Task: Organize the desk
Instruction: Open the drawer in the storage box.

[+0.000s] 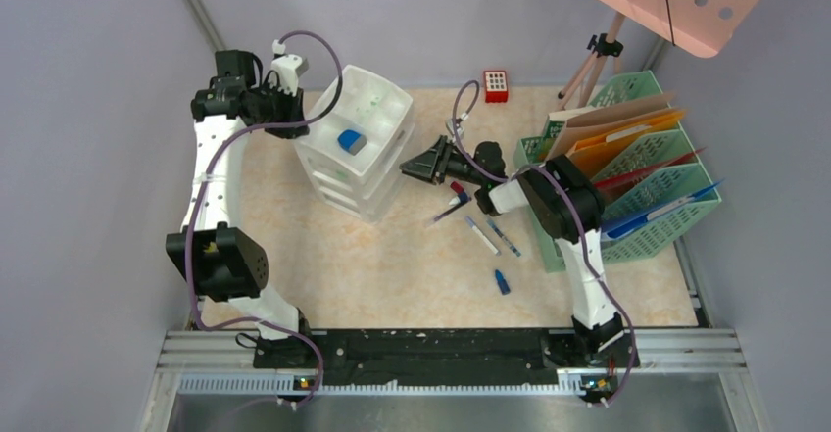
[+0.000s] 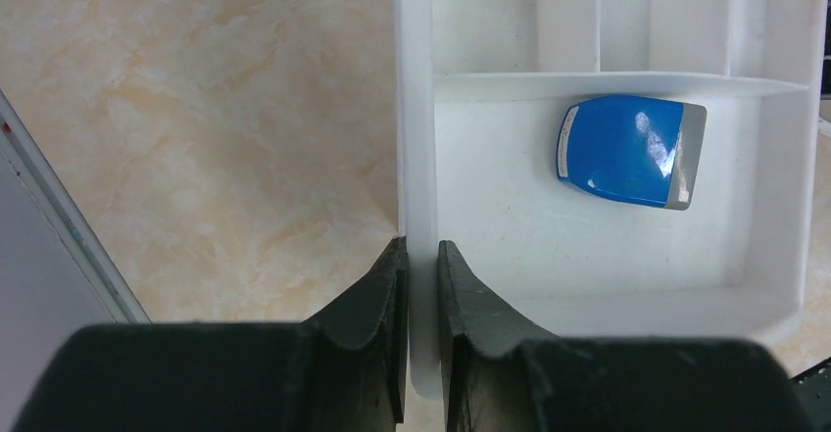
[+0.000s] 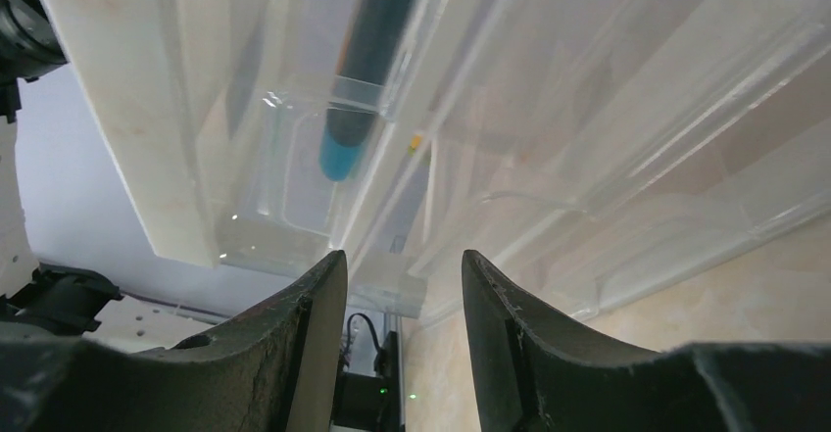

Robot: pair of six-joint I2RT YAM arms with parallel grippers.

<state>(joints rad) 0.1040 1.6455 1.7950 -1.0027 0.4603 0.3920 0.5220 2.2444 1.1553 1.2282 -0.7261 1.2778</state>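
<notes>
The desk [image 1: 412, 275] is a beige mottled top walled by grey panels. A white drawer unit [image 1: 377, 109] stands at its back left, with a blue and grey block [image 1: 351, 141] in its open top tray. My left gripper [image 1: 286, 120] is shut on that tray's left wall [image 2: 421, 207]; one finger is outside, the other inside. The blue block [image 2: 630, 150] lies inside, apart from the fingers. My right gripper [image 1: 419, 166] hovers open at the unit's right side. In the right wrist view it [image 3: 404, 280] faces translucent drawer fronts [image 3: 549, 138], one holding a dark pen [image 3: 361, 70].
Several pens [image 1: 480, 234] and a small blue cap [image 1: 502, 281] lie on the desk by the right arm. A green mesh file rack [image 1: 652, 182] with folders stands at the right. A red block [image 1: 496, 86] and a tripod [image 1: 593, 65] are at the back.
</notes>
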